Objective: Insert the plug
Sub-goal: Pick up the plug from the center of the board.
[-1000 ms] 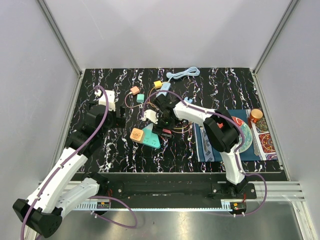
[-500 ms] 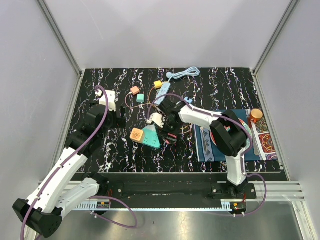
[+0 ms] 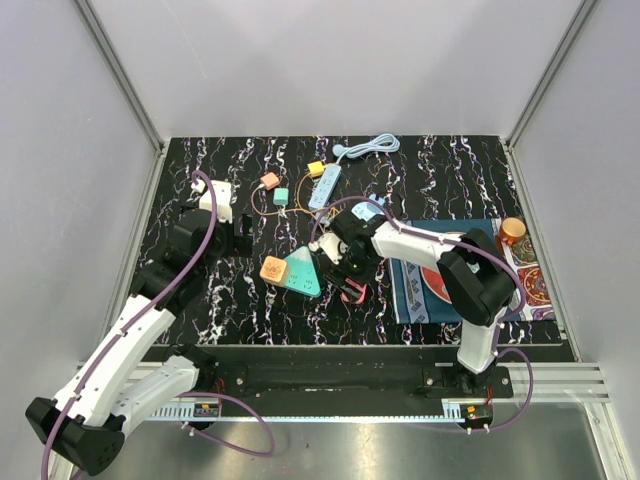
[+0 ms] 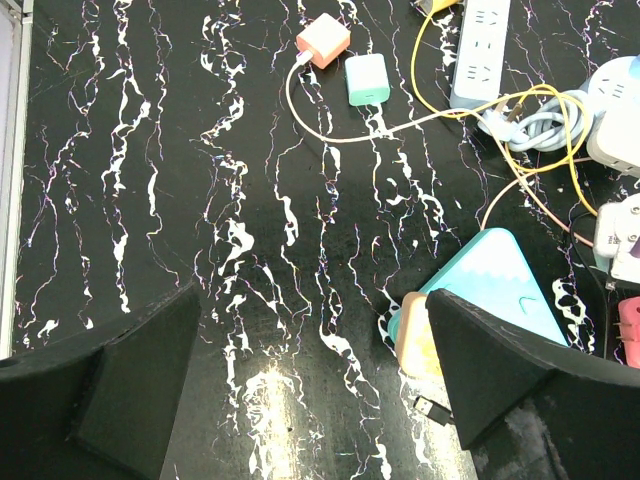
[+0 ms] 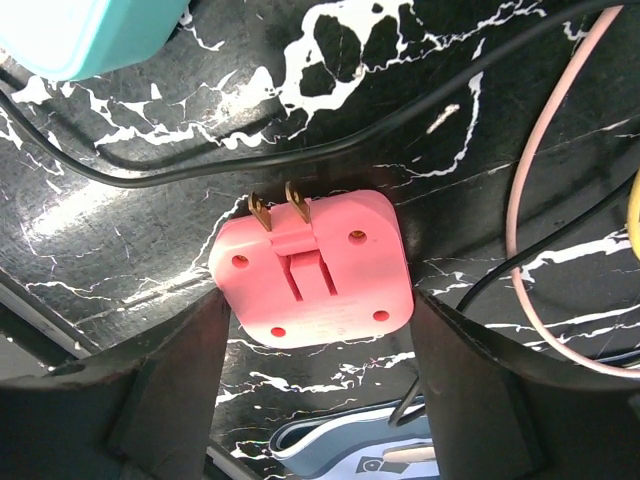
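Observation:
A pink plug (image 5: pixel 315 265) lies flat on the black marbled table, its two brass prongs (image 5: pixel 278 210) pointing at the teal triangular power strip (image 5: pixel 80 35). My right gripper (image 5: pixel 318 305) has a finger pressed against each side of the plug. In the top view the right gripper (image 3: pixel 343 268) sits just right of the teal strip (image 3: pixel 300 272), with the plug (image 3: pixel 352 291) at its tip. The left gripper (image 4: pixel 310 380) is open above bare table; a peach adapter (image 4: pixel 415 335) on the strip's corner lies beside its right finger. In the top view the left gripper (image 3: pixel 240 232) hovers left of the strip.
A white power strip (image 3: pixel 325 185) and small orange (image 3: pixel 269 180), teal (image 3: pixel 281 196) and yellow (image 3: pixel 316 168) chargers lie at the back with tangled cables. A black cable (image 5: pixel 350 140) runs just past the prongs. A blue mat (image 3: pixel 410 285) with a plate and a copper cup (image 3: pixel 513 230) sit at the right.
My right arm has swung from beside the teal strip slightly toward the near side, staying low at the pink plug, and its jaws have narrowed onto it. The left arm has not moved.

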You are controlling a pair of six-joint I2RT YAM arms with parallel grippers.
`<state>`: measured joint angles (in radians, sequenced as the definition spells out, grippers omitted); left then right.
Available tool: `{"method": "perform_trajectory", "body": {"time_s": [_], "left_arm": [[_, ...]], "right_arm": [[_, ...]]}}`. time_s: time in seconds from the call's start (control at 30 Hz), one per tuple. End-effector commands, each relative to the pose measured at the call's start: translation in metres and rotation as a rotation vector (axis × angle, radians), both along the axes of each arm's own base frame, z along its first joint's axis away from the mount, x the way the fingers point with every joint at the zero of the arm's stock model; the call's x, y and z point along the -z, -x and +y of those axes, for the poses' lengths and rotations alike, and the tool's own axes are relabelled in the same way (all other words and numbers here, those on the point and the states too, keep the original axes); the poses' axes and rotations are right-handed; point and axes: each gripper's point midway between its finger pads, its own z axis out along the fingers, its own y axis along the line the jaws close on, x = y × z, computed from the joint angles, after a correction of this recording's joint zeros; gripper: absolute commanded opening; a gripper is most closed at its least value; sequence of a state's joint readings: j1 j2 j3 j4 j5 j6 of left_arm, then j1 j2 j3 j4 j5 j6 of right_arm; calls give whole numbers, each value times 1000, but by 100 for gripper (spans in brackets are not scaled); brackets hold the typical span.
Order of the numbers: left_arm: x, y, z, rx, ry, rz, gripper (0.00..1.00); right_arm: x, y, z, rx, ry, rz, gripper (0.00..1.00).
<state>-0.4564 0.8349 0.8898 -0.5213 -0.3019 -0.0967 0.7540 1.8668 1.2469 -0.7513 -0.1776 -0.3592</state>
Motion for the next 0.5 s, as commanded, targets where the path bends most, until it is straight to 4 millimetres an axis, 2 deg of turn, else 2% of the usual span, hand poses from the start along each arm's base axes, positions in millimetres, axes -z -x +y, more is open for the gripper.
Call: {"method": "perform_trajectory", "body": {"time_s": [0.0,0.07,0.27,0.37,0.47], "left_arm": [[-8,-7,-1,1,12,-39,99],[-8,-7,-1,-1,11,-38,99],[-8,-7,-1,-2,10,-38,99],[-8,-7,-1,-3,13,-41,99],[-11,-6,-3,3,26,-47,99]], "right_arm": [[-5,12,11,13,-54,14,79],[-4,12,14,2,-61,10,84],[8,17,11,-17,-7,0,88],[10,16,7,-12,22,-21,83],[-3,14,8,-6,-2,-50,76]]}}
